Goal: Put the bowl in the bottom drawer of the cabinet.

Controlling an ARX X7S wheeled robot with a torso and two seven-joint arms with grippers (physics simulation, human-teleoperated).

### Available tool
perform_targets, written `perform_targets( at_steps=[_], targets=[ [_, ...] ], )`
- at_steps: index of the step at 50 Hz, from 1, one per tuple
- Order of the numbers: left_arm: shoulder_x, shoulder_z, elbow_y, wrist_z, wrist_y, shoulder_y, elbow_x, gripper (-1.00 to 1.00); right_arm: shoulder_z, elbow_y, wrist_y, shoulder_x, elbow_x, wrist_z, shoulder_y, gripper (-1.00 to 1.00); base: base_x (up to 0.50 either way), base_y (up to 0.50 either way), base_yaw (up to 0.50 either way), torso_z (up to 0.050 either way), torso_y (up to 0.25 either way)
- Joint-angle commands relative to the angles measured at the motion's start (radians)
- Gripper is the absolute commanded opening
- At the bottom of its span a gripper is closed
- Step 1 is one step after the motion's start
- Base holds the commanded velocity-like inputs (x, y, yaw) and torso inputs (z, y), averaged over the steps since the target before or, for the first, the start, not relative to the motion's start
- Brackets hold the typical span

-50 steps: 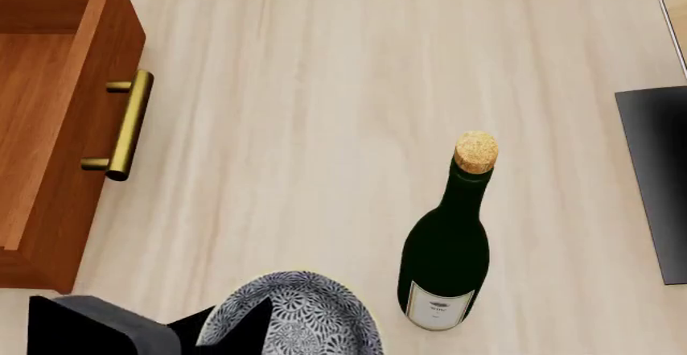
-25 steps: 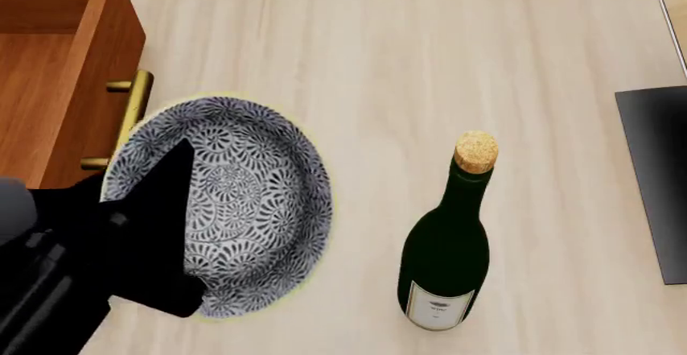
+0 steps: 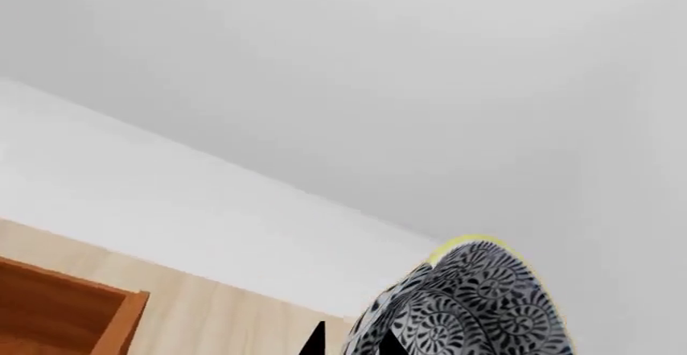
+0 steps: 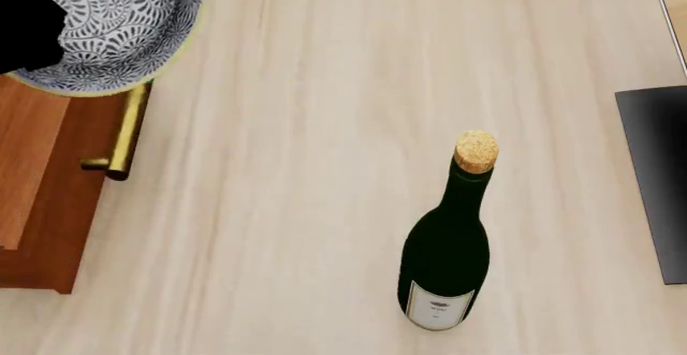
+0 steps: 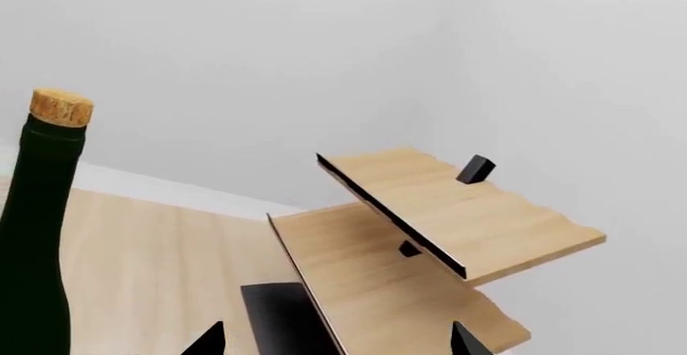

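Note:
The blue-grey patterned bowl (image 4: 113,25) hangs at the head view's upper left, over the front edge and brass handle (image 4: 129,125) of the pulled-out bottom drawer (image 4: 64,210). My left gripper (image 4: 27,17) is shut on the bowl's rim. In the left wrist view the bowl (image 3: 478,307) is tilted, one black fingertip (image 3: 314,340) outside it and the other inside, my left gripper (image 3: 352,344) clamping its wall. Reddish-brown wood of the cabinet (image 3: 64,315) shows below. My right gripper (image 5: 338,343) is open with nothing between its fingers; it is out of the head view.
A dark green corked wine bottle (image 4: 446,242) stands upright on the pale wood floor right of centre, also close to my right gripper as the wine bottle (image 5: 38,226). A pale wood rack (image 5: 429,210) on a black base (image 4: 655,178) is at the far right.
The left gripper has carried the bowl from the lower edge of the head view up and to the left, until it hangs over the drawer's front. The bottle has not moved.

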Motion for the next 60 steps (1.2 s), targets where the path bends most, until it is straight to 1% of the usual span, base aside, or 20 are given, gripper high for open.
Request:
perform_targets(
  at_steps=[1, 8, 16, 23, 29, 35, 43, 57, 60],
  targets=[
    [0.020, -0.042, -0.149, -0.076, 0.021, -0.080, 0.003, -1.00, -0.011, 0.001, -0.002, 0.011, -0.003, 0.007, -0.007, 1.00, 0.00, 0.00, 0.00, 0.000, 0.000],
    [0.053, -0.061, -0.313, -0.076, 0.054, -0.074, 0.012, -1.00, -0.013, -0.002, -0.008, 0.015, -0.001, 0.015, -0.022, 1.00, 0.00, 0.00, 0.00, 0.000, 0.000],
    [0.082, -0.059, -0.449, -0.027, 0.068, -0.082, 0.027, -1.00, -0.017, -0.012, -0.002, 0.019, -0.005, 0.019, -0.033, 1.00, 0.00, 0.00, 0.00, 0.000, 0.000],
    [0.098, -0.074, -0.529, -0.035, 0.090, -0.074, 0.027, -1.00, -0.027, -0.009, 0.010, 0.022, -0.008, 0.018, -0.027, 1.00, 0.00, 0.00, 0.00, 0.000, 0.000],
    [0.136, -0.101, -0.681, -0.031, 0.124, -0.071, 0.014, -1.00, -0.030, -0.018, 0.011, 0.026, -0.009, 0.021, -0.039, 1.00, 0.00, 0.00, 0.00, 0.000, 0.000],
    [0.167, -0.119, -0.854, 0.022, 0.156, -0.070, 0.008, -1.00, -0.033, -0.036, 0.024, 0.029, -0.016, 0.019, -0.049, 1.00, 0.00, 0.00, 0.00, 0.000, 0.000],
    [0.155, -0.140, -0.955, 0.039, 0.180, -0.064, 0.013, -1.00, -0.048, -0.062, 0.055, 0.030, -0.030, 0.009, -0.041, 1.00, 0.00, 0.00, 0.00, 0.000, 0.000],
    [0.211, -0.147, -1.286, 0.162, 0.239, -0.071, 0.035, -1.00, -0.058, -0.078, 0.100, 0.037, -0.038, -0.005, -0.011, 1.00, 0.00, 0.00, 0.00, 0.000, 0.000],
    [0.219, -0.147, -1.316, 0.182, 0.245, -0.067, 0.036, -1.00, -0.067, -0.067, 0.105, 0.038, -0.040, -0.007, 0.004, 1.00, 0.00, 0.00, 0.00, 0.000, 0.000]
  ],
)
